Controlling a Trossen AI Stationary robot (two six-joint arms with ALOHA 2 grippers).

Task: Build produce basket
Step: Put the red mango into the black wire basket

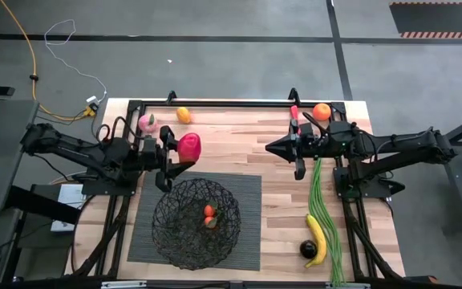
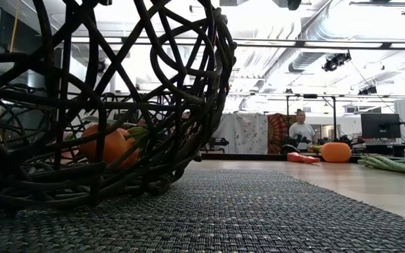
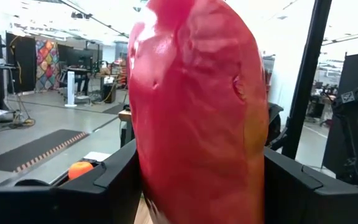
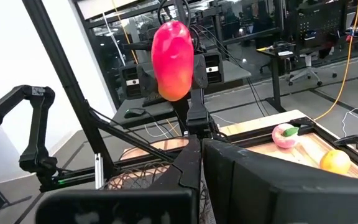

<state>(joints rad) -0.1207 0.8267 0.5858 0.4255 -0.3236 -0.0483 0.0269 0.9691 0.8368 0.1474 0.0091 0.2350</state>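
**Red pepper held off the basket's edge: a release now could miss**

Wooden tabletop (image 1: 247,136) is filling the middle of the high view, with a dark ribbed mat (image 1: 251,213) lying across its lower centre and the basket (image 1: 196,222) sitting on the middle of that mat. Two small orange pieces (image 1: 208,215) are already lying inside the basket.

At centre left of the high view the left gripper (image 1: 176,157) is clamping a red pepper (image 1: 189,148), one finger on each side of it, as the left wrist view shows close up. The pepper is hanging above the table just beyond the basket's upper rim, not over its opening. I judge that letting go here would be risky: the pepper could strike the wire rim, bounce off the mat and roll away. The pepper is also wide and smooth, so it may be slipping between the fingers if the arm swings hard.

At upper right the right gripper (image 1: 283,148) is waiting with its fingers together, holding nothing, near an orange (image 1: 321,111). Long green beans (image 1: 326,217), a banana (image 1: 317,238) and a dark round fruit (image 1: 308,250) are lying at lower right; a pink peach (image 1: 147,122) and a yellow fruit (image 1: 184,115) are resting at upper left.
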